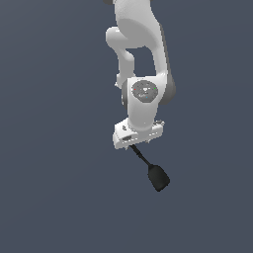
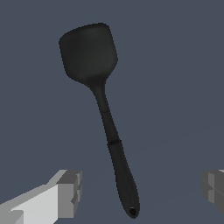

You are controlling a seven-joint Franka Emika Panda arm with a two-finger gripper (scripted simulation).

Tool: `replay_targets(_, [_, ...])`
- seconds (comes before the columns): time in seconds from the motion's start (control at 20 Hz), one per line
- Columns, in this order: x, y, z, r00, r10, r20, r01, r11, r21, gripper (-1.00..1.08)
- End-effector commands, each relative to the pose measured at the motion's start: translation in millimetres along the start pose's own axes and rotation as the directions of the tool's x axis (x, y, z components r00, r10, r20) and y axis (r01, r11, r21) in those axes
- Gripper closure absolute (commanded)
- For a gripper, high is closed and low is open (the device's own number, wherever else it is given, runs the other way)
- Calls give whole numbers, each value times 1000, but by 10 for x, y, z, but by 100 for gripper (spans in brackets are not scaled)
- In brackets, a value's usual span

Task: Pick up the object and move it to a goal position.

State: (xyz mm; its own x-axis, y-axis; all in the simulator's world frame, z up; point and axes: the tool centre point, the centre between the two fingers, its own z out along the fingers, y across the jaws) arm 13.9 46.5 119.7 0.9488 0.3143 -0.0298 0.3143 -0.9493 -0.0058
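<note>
Gripper [image 2: 140, 192]: spread wide, a grey finger [image 2: 70, 192] on either side of the tool's handle end, neither touching it; nothing held.

Spatula [image 2: 103, 109]: matte black, lying flat on the dark blue-grey floor [image 1: 49, 173]. Handle butt sits between the open fingers; the paddle head points away from the gripper. In the exterior view the spatula [image 1: 154, 173] shows beneath the white arm [image 1: 141, 99], head angled toward that view's lower right.

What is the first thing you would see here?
A black spatula lies on the plain dark floor, right below the white robot arm in the exterior view. In the wrist view its handle sits between the gripper fingers, which are wide apart and not touching it.
</note>
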Motion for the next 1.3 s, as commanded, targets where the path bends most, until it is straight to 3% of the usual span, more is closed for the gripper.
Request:
replay_targets(0.0, [80, -37, 113, 997, -75, -5, 75, 997, -4, -92])
replay_targets(0.55, [315, -168, 466, 954, -300, -23, 300, 954, -14, -92])
replay_targets(1.25, [341, -188, 684, 945, -327, -25, 327, 945, -15, -92])
